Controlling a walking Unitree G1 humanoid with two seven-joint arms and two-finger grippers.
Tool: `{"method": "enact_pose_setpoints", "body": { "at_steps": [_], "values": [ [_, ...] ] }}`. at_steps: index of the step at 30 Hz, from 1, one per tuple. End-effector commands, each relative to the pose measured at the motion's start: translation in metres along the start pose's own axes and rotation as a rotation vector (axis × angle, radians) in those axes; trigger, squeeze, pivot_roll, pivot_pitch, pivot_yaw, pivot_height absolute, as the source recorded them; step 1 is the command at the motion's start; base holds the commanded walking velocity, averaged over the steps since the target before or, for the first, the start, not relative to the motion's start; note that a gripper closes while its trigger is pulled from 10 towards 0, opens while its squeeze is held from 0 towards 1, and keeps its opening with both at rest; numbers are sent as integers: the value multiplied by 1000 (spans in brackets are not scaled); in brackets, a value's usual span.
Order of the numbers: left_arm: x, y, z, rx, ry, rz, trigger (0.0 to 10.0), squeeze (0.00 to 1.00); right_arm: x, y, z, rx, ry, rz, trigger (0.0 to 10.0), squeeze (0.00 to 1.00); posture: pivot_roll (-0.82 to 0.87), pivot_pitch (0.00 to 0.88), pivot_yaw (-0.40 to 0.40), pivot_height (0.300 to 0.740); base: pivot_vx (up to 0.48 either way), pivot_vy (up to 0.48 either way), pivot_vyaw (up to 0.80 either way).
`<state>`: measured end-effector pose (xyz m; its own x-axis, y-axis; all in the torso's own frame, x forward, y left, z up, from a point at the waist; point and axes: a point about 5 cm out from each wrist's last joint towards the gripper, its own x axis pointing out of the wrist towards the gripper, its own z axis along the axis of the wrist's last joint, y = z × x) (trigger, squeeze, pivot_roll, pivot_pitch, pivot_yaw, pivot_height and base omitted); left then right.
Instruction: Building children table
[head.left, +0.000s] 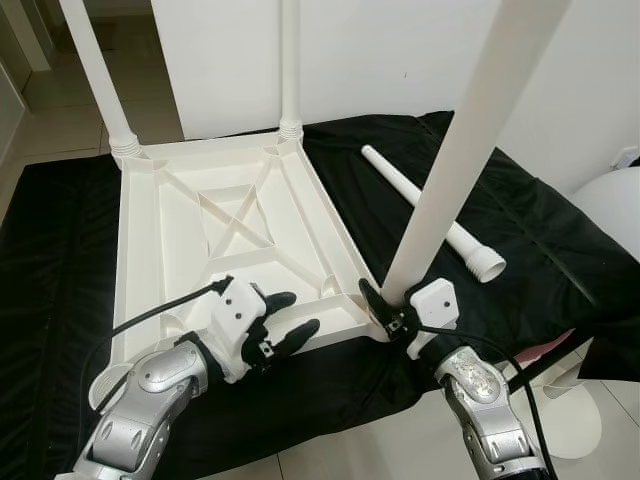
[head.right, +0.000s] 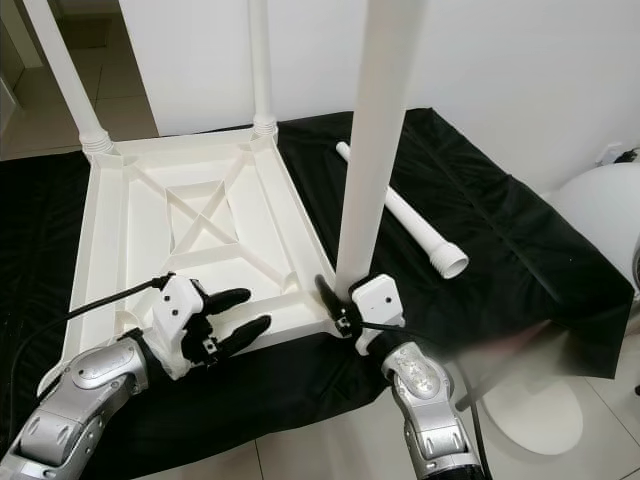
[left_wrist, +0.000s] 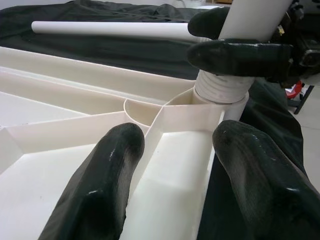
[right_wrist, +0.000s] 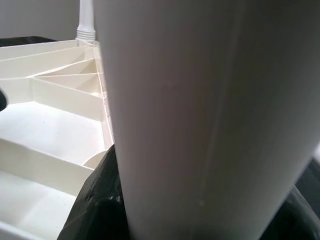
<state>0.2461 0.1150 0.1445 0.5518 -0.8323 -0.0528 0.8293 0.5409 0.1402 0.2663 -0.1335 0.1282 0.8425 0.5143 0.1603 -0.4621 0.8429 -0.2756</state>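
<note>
A white plastic table top (head.left: 150, 230) lies upside down on a black cloth (head.left: 540, 230). Two white legs (head.left: 95, 70) (head.left: 290, 60) stand in its far corners. A third leg (head.left: 450, 170) stands upright in the near right corner, its threaded base (left_wrist: 220, 90) at the socket. My right gripper (head.left: 390, 310) is shut on this leg just above the base, one black finger (right_wrist: 95, 205) pressed against it. My left gripper (head.left: 285, 320) is open, its fingers (left_wrist: 100, 190) straddling the near rim of the top without closing. A fourth leg (head.left: 430, 215) lies loose on the cloth to the right.
A white rounded piece of furniture (head.left: 610, 210) with a round base (head.left: 565, 400) stands at the right, close to my right arm. A white wall runs behind the table top. Tiled floor (head.left: 330, 450) shows at the cloth's near edge.
</note>
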Motion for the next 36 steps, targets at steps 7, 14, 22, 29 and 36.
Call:
{"method": "enact_pose_setpoints", "body": {
  "at_steps": [7, 14, 22, 29, 36],
  "values": [
    [3, -4, 2, 2, 6, -71, 10000, 0, -7, 5, -25, 43, 119, 60, 10000, 0, -17, 61, -15, 740, 0, 0, 0],
    [0, -3, 3, 9, 18, -60, 10000, 0, 2, 11, -23, 269, 99, 46, 10000, 0, -7, 64, -20, 740, 0, 0, 0],
    [0, -3, 3, 11, 20, -55, 10000, 0, 6, 12, -24, 314, 100, 38, 10000, 0, -5, 62, -21, 740, 0, 0, 0],
    [0, -2, 3, 13, 22, -55, 10000, 0, 11, 8, -24, 369, 146, 6, 10000, 0, -4, 55, -24, 740, 0, 0, 0],
    [0, -1, 3, 23, 25, -56, 10000, 0, 17, 8, -24, 413, 210, -3, 10000, 0, -4, 51, -26, 740, 0, 0, 0]
  ]
}}
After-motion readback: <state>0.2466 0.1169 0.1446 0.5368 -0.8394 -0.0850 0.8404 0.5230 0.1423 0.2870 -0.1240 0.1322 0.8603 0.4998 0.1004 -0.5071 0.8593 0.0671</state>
